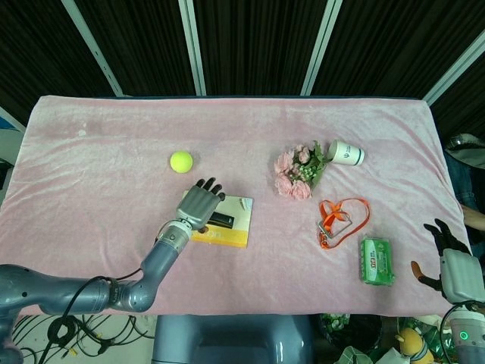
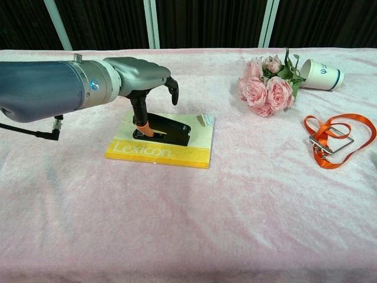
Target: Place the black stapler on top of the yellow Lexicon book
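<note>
The black stapler (image 2: pixel 168 130) lies flat on the yellow Lexicon book (image 2: pixel 159 153), on its upper pale half. In the head view the stapler (image 1: pixel 222 221) shows at the book's (image 1: pixel 227 236) middle, just right of my left hand (image 1: pixel 198 203). In the chest view my left hand (image 2: pixel 138 73) hovers over the stapler's left end with its fingers spread and lifted. Its orange-tipped thumb points down at that end, touching or nearly touching. My right hand (image 1: pixel 453 267) rests off the table's lower right corner, holding nothing, fingers apart.
A yellow-green tennis ball (image 1: pixel 181 161) sits behind the book. Pink roses (image 2: pixel 264 87), a tipped paper cup (image 2: pixel 321 73) and an orange lanyard (image 2: pixel 333 138) lie to the right. A green packet (image 1: pixel 377 260) is near the front right edge.
</note>
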